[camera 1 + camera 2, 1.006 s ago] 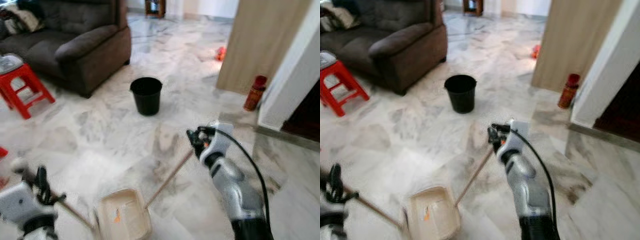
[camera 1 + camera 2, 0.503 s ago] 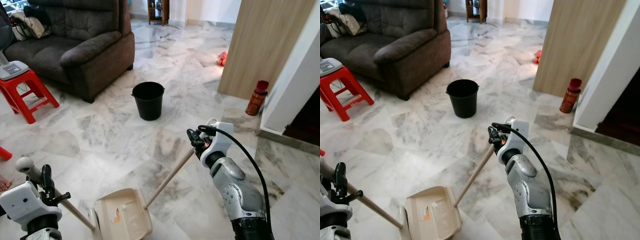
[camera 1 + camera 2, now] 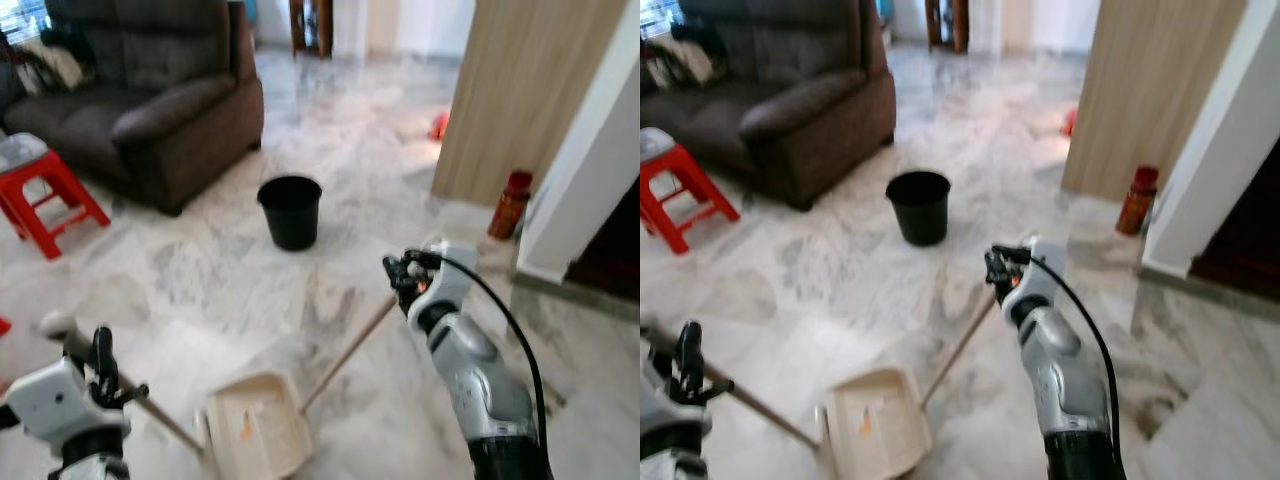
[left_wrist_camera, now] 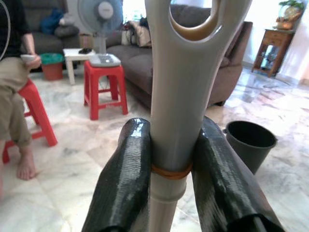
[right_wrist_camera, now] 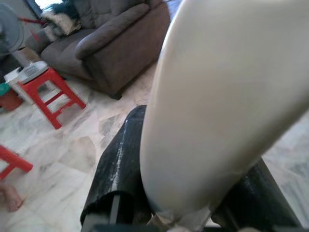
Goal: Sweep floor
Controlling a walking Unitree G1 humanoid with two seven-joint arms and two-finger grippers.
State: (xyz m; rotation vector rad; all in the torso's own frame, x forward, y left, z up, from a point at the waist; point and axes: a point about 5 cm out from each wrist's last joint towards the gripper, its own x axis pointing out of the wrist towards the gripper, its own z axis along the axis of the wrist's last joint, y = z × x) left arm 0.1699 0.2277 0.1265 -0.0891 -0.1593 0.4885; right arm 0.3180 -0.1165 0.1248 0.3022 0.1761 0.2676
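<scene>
The left wrist view adds a seated person [image 4: 12,72] and fan [image 4: 104,10] beyond the left gripper [image 4: 176,159], clamped on the broom handle [image 4: 181,96]. The right gripper [image 3: 400,275] grips the dustpan handle [image 3: 350,350], nearer than the black bin [image 3: 290,210] on marble floor [image 3: 200,270].

You have a cream plastic dustpan [image 3: 255,430] lying flat on the marble floor [image 3: 220,270], open side facing left, a small orange mark inside it. Its long pale handle [image 3: 350,352] slants up to the right. A second stick, a broom handle [image 3: 160,418] with a grey looped end, slants up leftward from just beside the dustpan.
</scene>
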